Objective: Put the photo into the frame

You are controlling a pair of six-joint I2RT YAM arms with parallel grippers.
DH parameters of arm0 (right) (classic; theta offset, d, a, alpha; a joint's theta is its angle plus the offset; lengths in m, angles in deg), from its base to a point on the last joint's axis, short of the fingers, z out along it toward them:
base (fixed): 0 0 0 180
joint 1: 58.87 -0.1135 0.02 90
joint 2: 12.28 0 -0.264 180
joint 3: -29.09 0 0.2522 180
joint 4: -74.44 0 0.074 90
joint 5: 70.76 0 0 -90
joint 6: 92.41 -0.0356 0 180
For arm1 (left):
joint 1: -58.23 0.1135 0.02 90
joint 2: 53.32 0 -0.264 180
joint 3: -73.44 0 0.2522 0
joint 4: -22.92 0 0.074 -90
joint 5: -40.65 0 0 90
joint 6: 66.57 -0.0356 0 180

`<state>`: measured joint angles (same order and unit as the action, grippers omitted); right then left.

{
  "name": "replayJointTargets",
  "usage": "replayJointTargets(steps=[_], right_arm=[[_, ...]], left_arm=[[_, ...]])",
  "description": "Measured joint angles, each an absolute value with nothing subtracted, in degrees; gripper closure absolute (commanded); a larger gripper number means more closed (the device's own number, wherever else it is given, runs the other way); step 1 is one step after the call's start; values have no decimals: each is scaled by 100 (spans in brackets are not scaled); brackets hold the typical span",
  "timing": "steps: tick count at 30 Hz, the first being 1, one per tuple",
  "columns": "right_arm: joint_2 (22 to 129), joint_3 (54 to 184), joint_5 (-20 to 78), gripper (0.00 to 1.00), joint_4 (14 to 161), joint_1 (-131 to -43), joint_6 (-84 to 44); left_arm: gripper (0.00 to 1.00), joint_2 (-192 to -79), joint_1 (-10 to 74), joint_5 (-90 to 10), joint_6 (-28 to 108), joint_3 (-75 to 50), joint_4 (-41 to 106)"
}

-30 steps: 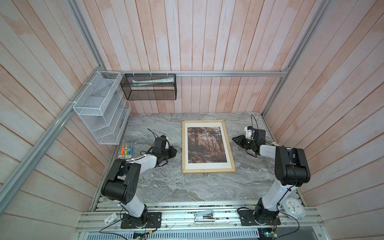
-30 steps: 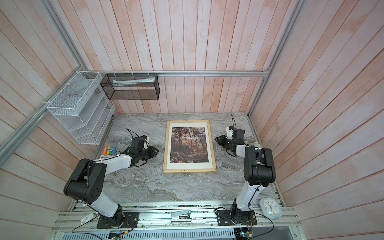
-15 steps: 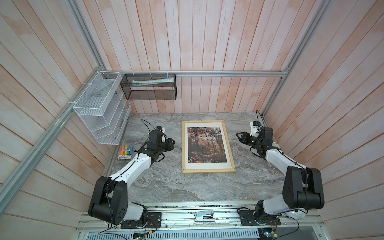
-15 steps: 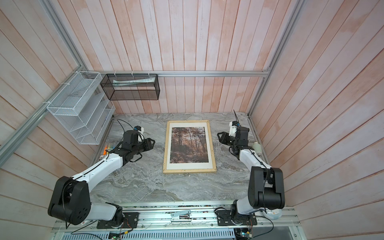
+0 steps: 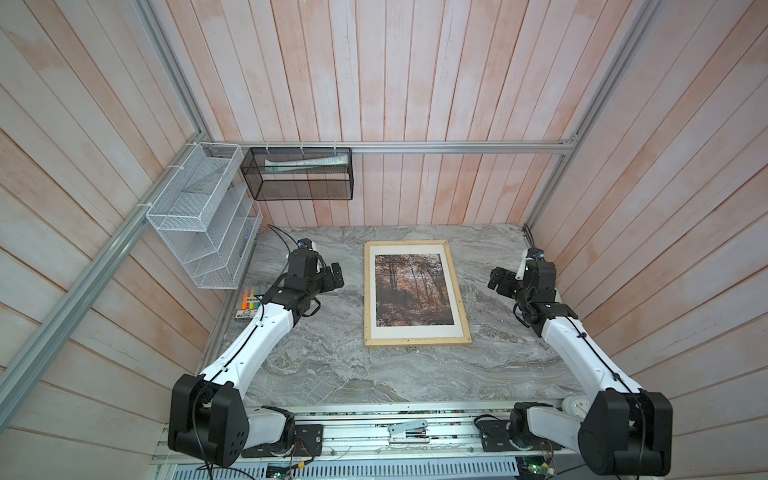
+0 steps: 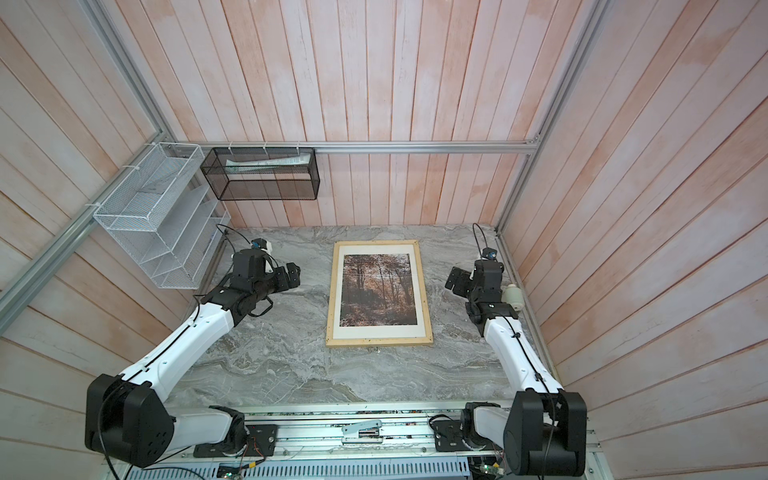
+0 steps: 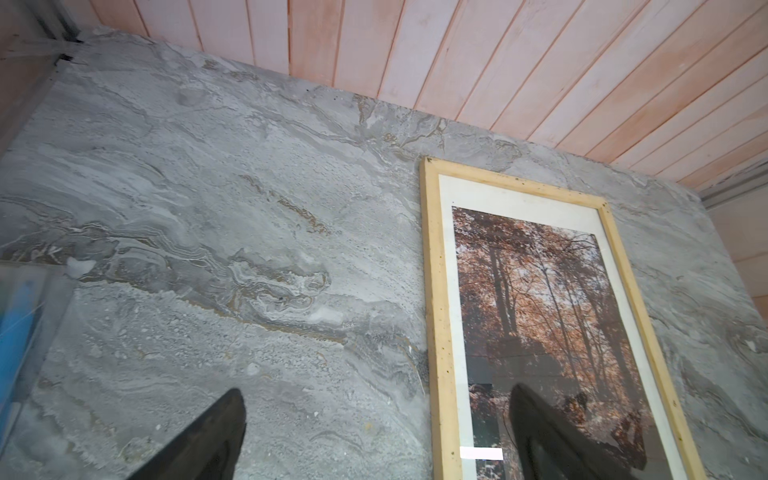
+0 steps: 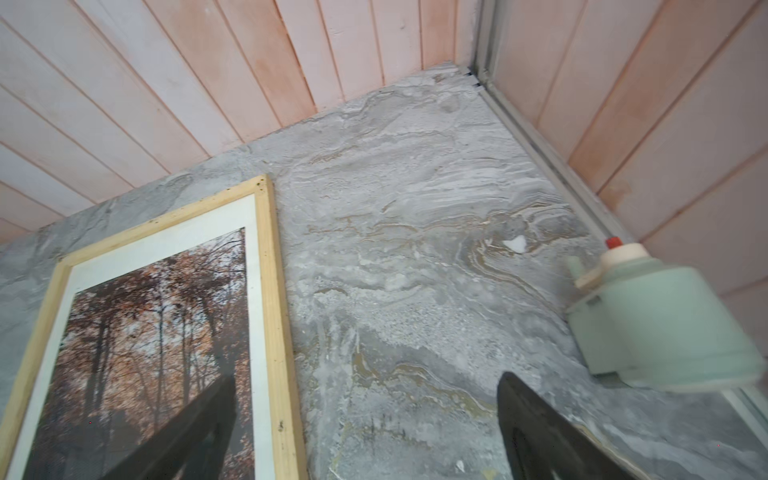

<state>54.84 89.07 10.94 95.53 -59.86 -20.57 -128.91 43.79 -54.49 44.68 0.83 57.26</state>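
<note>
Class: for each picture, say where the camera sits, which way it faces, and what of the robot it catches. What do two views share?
Top views: high above the arm bases, looking down at the table; both arms, left claw and right claw show.
Left wrist: on the left arm, facing the frame and back wall; only its open fingers show.
Right wrist: on the right arm, facing the frame's other side and a pale green container; only its open fingers show.
Shared: every view shows the photo inside the frame.
</note>
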Motion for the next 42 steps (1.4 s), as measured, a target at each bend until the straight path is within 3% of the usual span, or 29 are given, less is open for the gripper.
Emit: replayJointTargets(steps=[7, 14, 24, 32, 42], right_arm=[[4413, 8673, 793, 2, 9403, -5986, -2028], [4406, 8498, 974, 2, 9208, -5986, -1864], [4775, 8487, 1239, 2, 9007, -5986, -1860], [4806, 8476, 1293, 2, 8806, -5986, -1856], [5291, 8037, 1466, 2, 8242, -5986, -1735]], left_arm=[[0, -12553, 4757, -6188, 4270, 107, 5774], [0, -11901, 5629, -6912, 4193, 1114, 4771], [0, -11552, 5994, -6730, 3780, 3626, 2061], [0, -12618, 5994, -6356, 3481, 3792, 402], [0, -13176, 5994, -5495, 2906, 4782, -2057]])
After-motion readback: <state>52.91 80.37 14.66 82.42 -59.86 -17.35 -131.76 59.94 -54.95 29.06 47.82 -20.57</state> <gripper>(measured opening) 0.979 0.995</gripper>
